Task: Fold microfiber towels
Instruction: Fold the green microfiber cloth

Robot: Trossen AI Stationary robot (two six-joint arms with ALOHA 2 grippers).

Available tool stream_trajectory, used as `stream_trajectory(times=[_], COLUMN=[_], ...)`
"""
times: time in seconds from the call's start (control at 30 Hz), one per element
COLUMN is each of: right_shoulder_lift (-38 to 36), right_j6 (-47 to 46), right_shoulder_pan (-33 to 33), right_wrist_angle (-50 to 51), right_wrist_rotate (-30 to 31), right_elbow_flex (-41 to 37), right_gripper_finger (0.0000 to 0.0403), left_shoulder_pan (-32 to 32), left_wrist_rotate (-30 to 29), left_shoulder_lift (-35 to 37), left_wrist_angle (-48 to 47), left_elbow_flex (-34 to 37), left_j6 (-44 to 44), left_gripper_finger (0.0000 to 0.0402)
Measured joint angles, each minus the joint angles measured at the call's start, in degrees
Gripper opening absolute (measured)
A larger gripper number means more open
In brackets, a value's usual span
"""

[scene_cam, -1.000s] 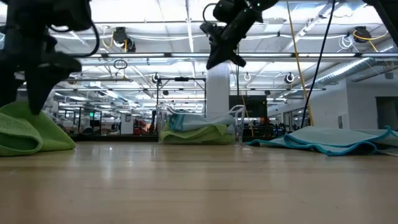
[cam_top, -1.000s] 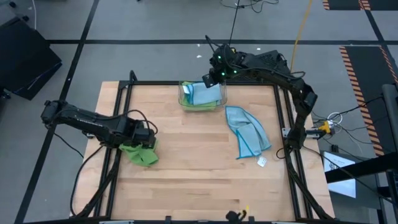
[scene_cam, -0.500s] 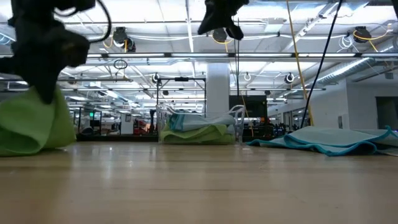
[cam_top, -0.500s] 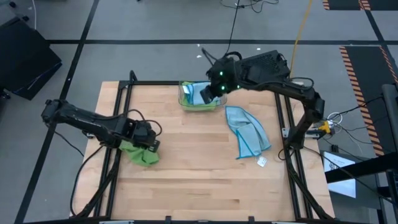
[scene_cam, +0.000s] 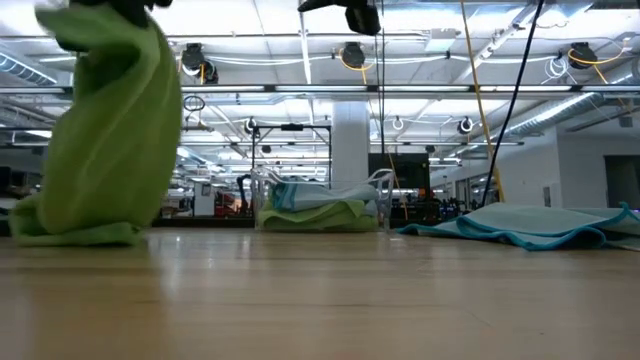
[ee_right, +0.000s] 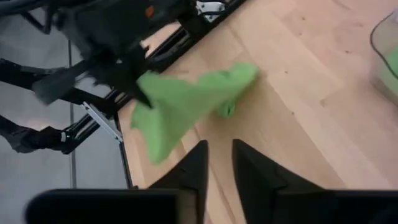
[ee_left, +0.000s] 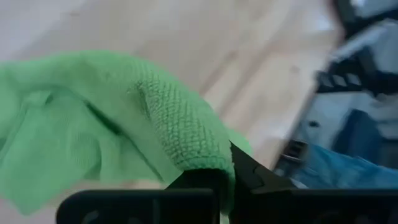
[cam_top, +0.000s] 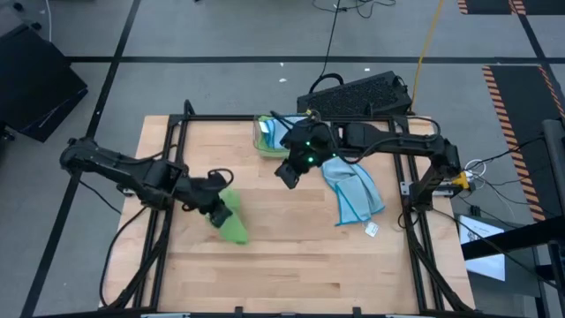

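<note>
High view | wooden table (cam_top: 291, 256) | grey floor (cam_top: 221, 35) | black case

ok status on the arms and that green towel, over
Left gripper shut on green towel, lifting it, lower edge on table. Right gripper mid-table, empty, fingers slightly apart. Nothing blocking.

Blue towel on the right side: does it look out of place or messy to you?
Yes. The blue towel lies rumpled and skewed near the table's right edge, unfolded, its white tag sticking out. The left end effector holds a green towel.
</note>
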State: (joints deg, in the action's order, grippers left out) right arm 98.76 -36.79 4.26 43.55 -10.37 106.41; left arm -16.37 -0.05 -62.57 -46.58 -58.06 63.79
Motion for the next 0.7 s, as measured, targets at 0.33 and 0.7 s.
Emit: stream_trajectory(times=[0.33,0.7], right_shoulder_lift=[0.33,0.40], right_j6=[4.26,9.04], right_shoulder_pan=[-1.78,-0.27], right_wrist_angle=[-6.99,-31.61], right_wrist_rotate=[-2.34,-12.40], right_elbow_flex=[-5.81,-15.46], right_gripper_finger=[0.0177,0.0214], left_shoulder_pan=[-13.26,-10.77], left_wrist_rotate=[0.71,4.06], left_shoulder_lift=[-5.28,-9.62], left_wrist_angle=[9.45,-3.82], left_elbow_flex=[0.53,-14.09], left_j6=[3.38,-7.76], left_gripper_finger=[0.0004,0.0003])
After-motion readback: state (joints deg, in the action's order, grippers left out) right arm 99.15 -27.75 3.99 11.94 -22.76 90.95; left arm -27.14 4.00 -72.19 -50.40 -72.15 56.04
